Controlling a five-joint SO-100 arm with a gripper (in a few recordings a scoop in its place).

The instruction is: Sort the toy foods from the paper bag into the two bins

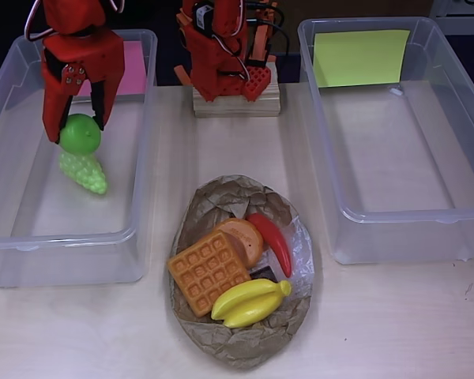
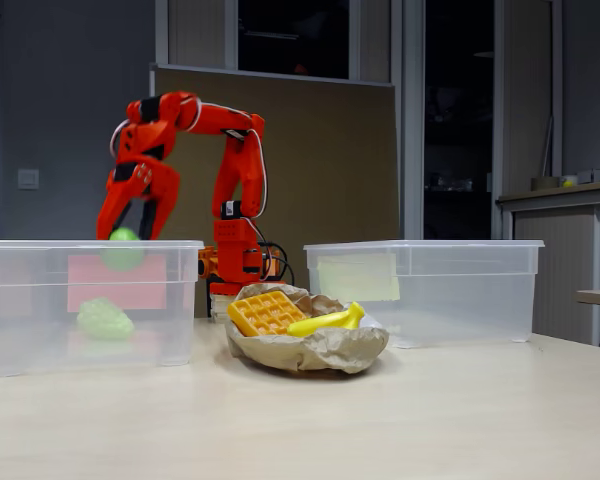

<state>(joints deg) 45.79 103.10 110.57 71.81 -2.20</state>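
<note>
Soft, even light — slight overall blur

In the overhead view the paper bag [image 1: 241, 339] lies on the tabletop [image 1: 395, 324] between the two bins; the waffle [image 1: 208, 271], bananas [image 1: 250, 302] and chili [image 1: 273, 241] lie in it; the left bin [image 1: 8, 245] holds the grapes [image 1: 84, 174], the apple [image 1: 80, 134] just above them; the right bin [image 1: 403, 229] stands well apart; the arm's base [image 1: 235, 99] sits behind the bag.
</note>
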